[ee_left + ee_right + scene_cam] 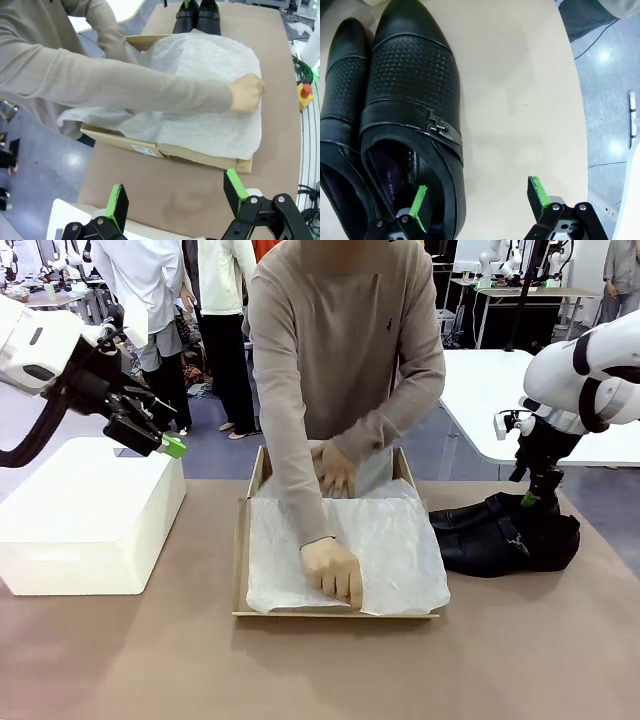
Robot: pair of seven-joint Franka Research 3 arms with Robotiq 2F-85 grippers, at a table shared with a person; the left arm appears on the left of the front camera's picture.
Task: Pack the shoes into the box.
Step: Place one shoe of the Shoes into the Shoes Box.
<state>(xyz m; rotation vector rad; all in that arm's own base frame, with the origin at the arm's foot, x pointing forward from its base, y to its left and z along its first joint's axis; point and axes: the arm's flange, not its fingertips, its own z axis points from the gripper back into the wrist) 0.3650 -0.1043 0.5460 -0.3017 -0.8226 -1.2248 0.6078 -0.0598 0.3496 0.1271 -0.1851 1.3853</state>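
Shoes (505, 535) lie side by side at the tabletop's right edge, just beside box (242, 550). Right gripper (477, 192) jaws apart, straddling one shoe's side wall at the heel. Left gripper (175, 192) jaws apart, empty, over white box (90, 520) at the left edge.

The front camera sits on the near side of the box (243, 560), raised above the table (320, 670). It looks across the box at the person (340, 350) on its far side, far enough off to take in the whole box and what lies to either side. The left wrist camera hangs high off the side of the box away from the shoes (197, 17), tilted down across it, with the shoes beyond. The right wrist camera looks almost straight down, very near, on the shoes beside the box. All three views share the shoes; the front and left wrist views also share the box.
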